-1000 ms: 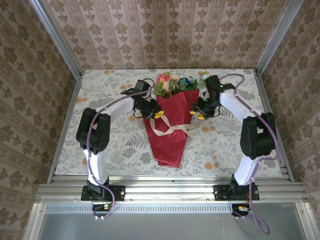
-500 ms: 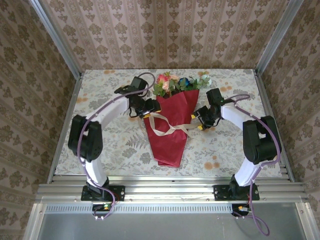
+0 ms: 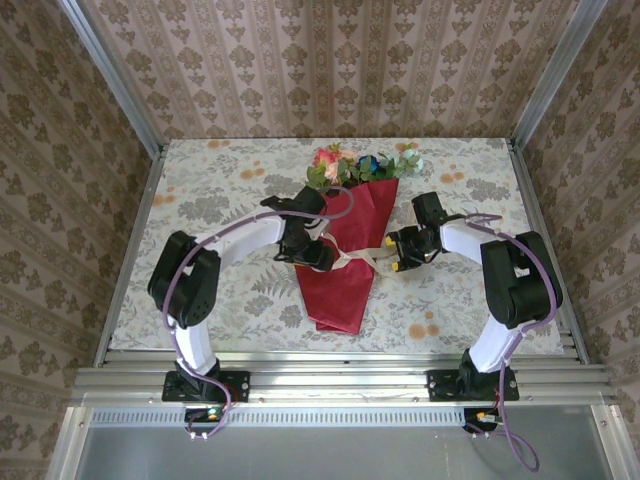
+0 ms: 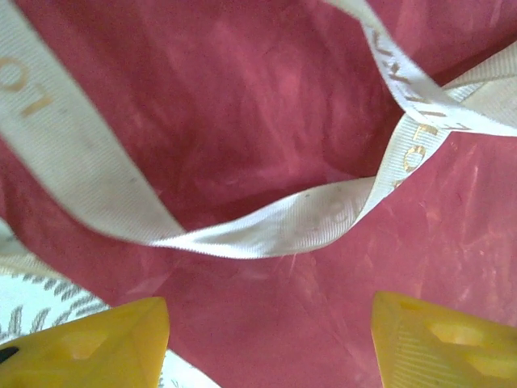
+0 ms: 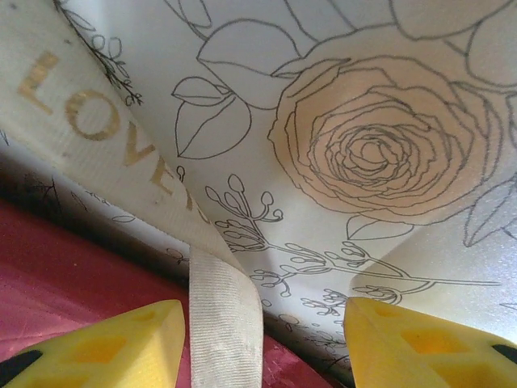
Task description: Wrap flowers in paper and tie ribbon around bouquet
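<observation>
left gripper [image 4: 266, 343] first: its two yellow fingertips [image 4: 89, 343] stand wide apart at the bottom of the wrist view, released, nothing pinched between them. just beyond them the cream ribbon [image 4: 266, 228] loops slack across the crimson paper [image 4: 242, 97], gold lettering on it, one strand crossing another at upper right. a sliver of the printed tablecloth [image 4: 32, 303] shows at lower left, beside the paper's edge.

over to the right gripper [image 5: 262, 347]: its fingers [image 5: 97, 347] are spread too, released. a strand of the ribbon runs down into the gap between the yellow tips, close to the left one, clamped by neither. it meets a wider run of ribbon stamped "love" that slants away to upper left. red paper lies by the left tip, the tablecloth's big outlined rose beyond the right.

from above: the left gripper sits over the left flank of the bouquet [image 3: 340, 295], about mid-cone. the right one is just off the cone's right edge, over the cloth. the ribbon crosses the cone's waist between them. the cone lies flat mid-table, tapering toward the arms, and the flowers [image 3: 355, 165], pink, blue and pale with green leaves, fan out of its wide far end.
</observation>
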